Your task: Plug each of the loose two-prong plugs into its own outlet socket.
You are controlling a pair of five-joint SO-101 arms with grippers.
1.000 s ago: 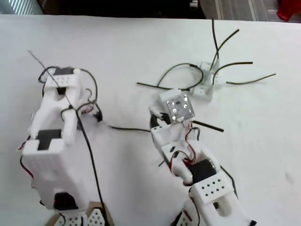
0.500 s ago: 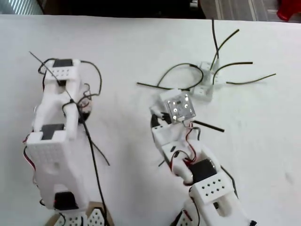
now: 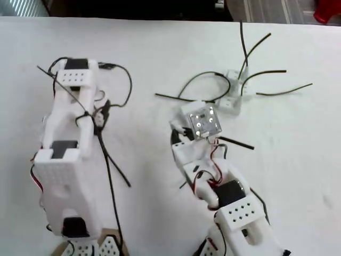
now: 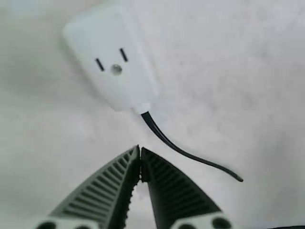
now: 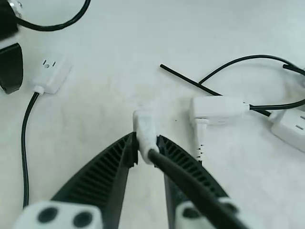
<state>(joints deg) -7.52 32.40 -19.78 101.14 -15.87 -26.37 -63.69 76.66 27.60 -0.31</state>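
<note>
Bare tabletop (image 3: 298,176) is lying open to the right of the right arm, giving a tool wide passage there. Ahead of the right tool (image 5: 145,143), which is clamping a white plug (image 5: 144,130), a second plug (image 5: 217,109) is lying just beside the way forward. Black cords (image 5: 186,80) are crossing behind it, and a socket block (image 5: 291,128) is sitting near them. The stretch toward the lone socket (image 5: 50,74) is lying open, with only its trailing cord (image 5: 22,143) running alongside. In front of the closed left tool (image 4: 139,160), a black lead (image 4: 183,152) is crossing the approach to the outlet socket (image 4: 112,59), whose face seems unobstructed.
</note>
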